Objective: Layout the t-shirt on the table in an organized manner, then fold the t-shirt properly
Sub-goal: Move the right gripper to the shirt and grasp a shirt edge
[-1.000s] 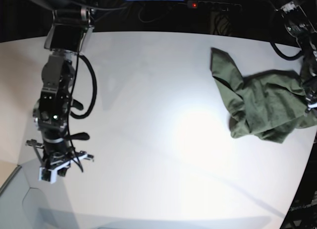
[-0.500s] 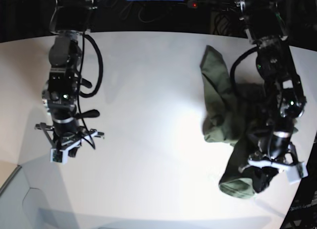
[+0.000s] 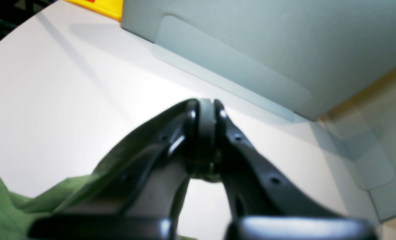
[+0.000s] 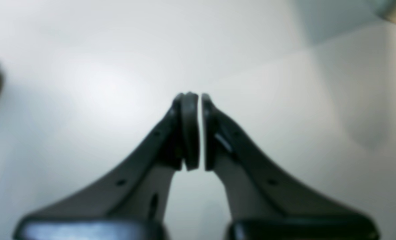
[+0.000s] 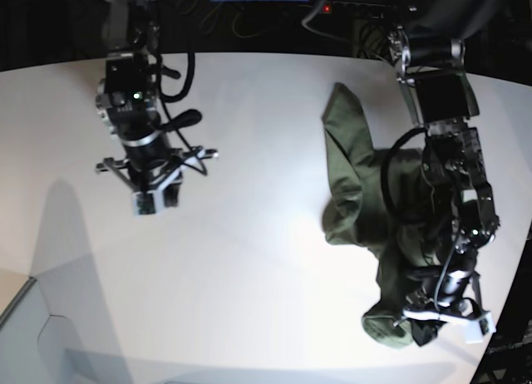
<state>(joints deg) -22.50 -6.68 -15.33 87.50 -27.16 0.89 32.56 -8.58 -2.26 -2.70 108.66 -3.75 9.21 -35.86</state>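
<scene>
Left wrist: left gripper has its black fingers pressed together, apparently pinching the crumpled olive-green cotton t-shirt – cloth hangs beside and under them over the smooth white table

Right wrist: right gripper has a thin slit between its pads, nothing in it, bare table below

Base: shirt bunched at the table's right side, near edge, one end under the left gripper; right gripper well apart

Risk: single-point drag keeps it bunched, or it slips off the edge

Versus half a second ago: shirt dragged slightly left, right arm moved up-table, its pads just parted
</scene>
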